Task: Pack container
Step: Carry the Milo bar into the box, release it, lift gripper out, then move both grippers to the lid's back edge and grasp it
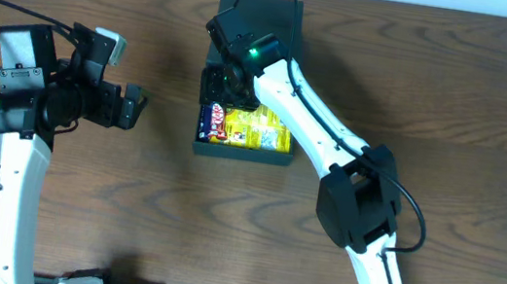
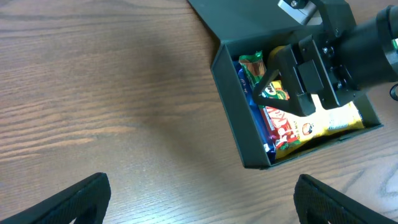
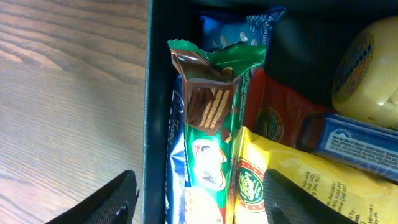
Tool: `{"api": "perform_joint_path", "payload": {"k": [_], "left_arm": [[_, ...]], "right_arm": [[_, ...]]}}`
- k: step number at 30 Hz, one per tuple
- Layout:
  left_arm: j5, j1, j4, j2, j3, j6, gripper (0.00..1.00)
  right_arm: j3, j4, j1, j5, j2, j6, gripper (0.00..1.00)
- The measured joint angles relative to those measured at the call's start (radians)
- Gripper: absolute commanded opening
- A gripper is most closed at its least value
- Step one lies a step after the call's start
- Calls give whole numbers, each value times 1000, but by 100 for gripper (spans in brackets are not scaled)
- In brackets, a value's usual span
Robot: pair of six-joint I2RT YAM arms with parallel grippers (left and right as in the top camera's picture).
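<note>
Matte black, the container [image 1: 242, 154] sits open at upper centre of the wooden worktop [image 1: 477, 83], crowded with snack packets [image 1: 255, 130]; the right jaws hang inside it, parted either side of a green-wrapped packet [image 3: 214, 124] and gripping nothing. The left jaws hover wide open and empty at the frame's left. This reads as the placing step; next the right arm [image 1: 307, 110] should lift straight clear without snagging anything.
</note>
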Motion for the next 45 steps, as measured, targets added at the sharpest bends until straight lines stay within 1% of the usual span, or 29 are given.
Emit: {"api": "perform_joint_path", "payload": {"k": [2,3,4,5,6,7,9,10,11,12,15,19,25,28,30,32,34,36,41,43,45], "left_arm": [[1,0,0,2,0,0,95],[5,0,0,6,0,0,95],[8,0,0,10,0,0,96],[16,0,1,15,0,0,96],[26,0,3,23,0,0,100],[35,0,5,31,0,3,85],[60,0,19,51,0,0,52],[68,0,29,60,0,2,31],[80,0,43,72,0,0,8],[86,0,61,84,0,-1,6],[107,0,147,126,0,-40,6],[119,0,292,209,0,-167,6],[125,-44,571,358,0,-417,6],[105,-88,649,426,0,-546,5],[74,-123,653,484,16,-626,6],[42,-164,640,568,68,-692,6],[12,-199,600,650,153,-740,6],[-39,-235,515,748,284,-785,5],[-108,-269,285,930,602,-846,5],[-122,-261,250,976,675,-867,6],[-131,-253,239,1001,702,-885,6]], "right_arm": [[9,-4,-3,0,-1,-14,58],[14,-3,-6,0,-2,-26,52],[19,-3,-11,0,-7,-41,42],[24,-2,-16,0,-13,-59,21],[25,4,-25,3,-25,-77,4],[26,8,-34,12,-39,-88,2],[26,15,-60,45,-82,-111,2],[28,18,-78,72,-111,-119,2],[31,21,-93,99,-134,-126,2],[35,21,-111,126,-156,-133,2],[58,19,-181,199,-213,-165,2],[66,11,-288,233,-230,-251,2],[31,44,-417,129,-194,-430,1],[27,82,-478,39,-146,-475,1],[27,123,-517,-35,-108,-483,1],[27,169,-554,-105,-54,-477,1],[27,217,-589,-168,14,-461,1],[27,256,-615,-241,90,-435,1],[29,243,-628,-377,225,-392,1],[29,234,-625,-425,251,-385,1],[30,232,-621,-446,251,-381,1]]}}
